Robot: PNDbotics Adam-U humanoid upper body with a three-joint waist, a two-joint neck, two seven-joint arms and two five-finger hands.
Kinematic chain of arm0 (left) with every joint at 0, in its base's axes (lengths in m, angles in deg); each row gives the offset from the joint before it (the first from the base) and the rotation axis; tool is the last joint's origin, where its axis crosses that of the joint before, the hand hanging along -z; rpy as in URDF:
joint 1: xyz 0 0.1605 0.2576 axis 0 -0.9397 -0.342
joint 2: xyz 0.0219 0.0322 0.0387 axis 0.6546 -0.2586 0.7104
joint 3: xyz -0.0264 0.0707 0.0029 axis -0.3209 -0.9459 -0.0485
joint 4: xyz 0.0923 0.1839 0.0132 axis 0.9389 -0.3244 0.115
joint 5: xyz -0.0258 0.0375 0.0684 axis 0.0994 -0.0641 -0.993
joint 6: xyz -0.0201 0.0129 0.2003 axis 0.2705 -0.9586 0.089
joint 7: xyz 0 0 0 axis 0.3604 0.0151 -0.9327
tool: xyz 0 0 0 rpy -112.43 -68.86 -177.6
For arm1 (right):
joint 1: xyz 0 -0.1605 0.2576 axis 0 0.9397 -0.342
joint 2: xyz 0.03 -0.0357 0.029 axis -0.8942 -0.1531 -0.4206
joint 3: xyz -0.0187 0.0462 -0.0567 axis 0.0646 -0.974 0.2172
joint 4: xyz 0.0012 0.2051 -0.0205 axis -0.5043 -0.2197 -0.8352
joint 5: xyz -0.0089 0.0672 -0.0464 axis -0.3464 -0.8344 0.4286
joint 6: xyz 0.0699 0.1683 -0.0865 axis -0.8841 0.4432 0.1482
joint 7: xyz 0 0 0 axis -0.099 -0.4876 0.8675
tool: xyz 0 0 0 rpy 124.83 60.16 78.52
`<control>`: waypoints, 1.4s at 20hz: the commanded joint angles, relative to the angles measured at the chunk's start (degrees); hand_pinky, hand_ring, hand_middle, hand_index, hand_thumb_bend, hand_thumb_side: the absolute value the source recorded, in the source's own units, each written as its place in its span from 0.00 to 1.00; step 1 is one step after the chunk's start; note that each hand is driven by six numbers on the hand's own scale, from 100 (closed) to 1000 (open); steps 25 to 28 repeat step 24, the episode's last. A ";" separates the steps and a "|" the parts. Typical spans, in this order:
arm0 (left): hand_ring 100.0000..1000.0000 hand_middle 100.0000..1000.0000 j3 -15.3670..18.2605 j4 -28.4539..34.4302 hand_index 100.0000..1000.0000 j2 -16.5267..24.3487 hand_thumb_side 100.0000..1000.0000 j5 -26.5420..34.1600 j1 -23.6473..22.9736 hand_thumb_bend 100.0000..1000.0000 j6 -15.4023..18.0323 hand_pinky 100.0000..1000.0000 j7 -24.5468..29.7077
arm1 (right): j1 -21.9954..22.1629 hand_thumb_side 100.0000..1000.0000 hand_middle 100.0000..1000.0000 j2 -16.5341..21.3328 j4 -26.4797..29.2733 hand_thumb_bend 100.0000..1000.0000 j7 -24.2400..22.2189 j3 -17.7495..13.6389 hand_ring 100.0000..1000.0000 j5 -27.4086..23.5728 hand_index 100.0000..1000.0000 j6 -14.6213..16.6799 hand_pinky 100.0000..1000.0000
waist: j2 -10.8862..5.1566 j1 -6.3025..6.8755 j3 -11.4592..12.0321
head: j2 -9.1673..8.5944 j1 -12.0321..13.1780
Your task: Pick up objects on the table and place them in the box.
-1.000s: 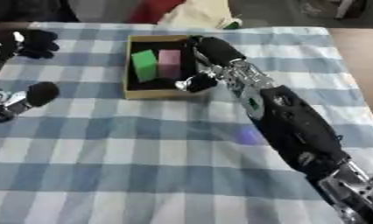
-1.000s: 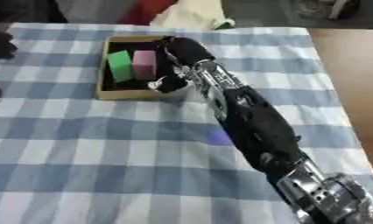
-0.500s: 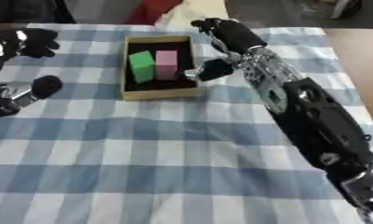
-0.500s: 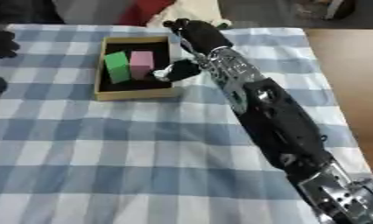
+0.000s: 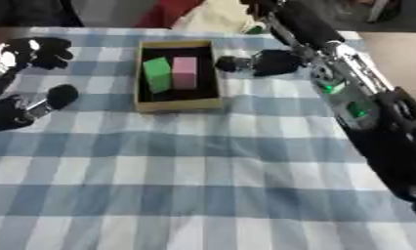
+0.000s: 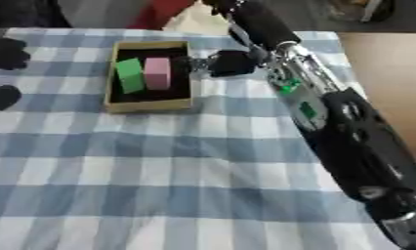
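Sitting in the box (image 5: pixel 177 103) at 11 o'clock: green block (image 5: pixel 157 74) and pink block (image 5: pixel 185 72). Right hand (image 5: pixel 284 22) extended, empty, at 1 o'clock. Left hand (image 5: pixel 28 73), released, showed fuller in left eye view.

I am seeing one box (image 5: pixel 178 103) sitting on one blue-and-white checked tablecloth (image 5: pixel 194 185). Two blocks are lying inside it: one green block (image 5: pixel 156 74) and one pink block (image 5: pixel 185 72). Two of my hands are showing: my left hand (image 5: pixel 23 105) near the left edge, and my right hand (image 5: pixel 271 62) beside the box.
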 commanded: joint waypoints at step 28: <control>0.72 0.69 -0.62 2.19 0.87 1.23 0.81 -0.73 -2.46 0.67 0.87 0.78 1.57 | 20.78 0.69 0.82 8.82 25.09 0.16 -6.03 -4.46 0.84 -15.15 0.98 -7.66 0.86 | -0.94 -0.12 -1.43 | 1.80 2.43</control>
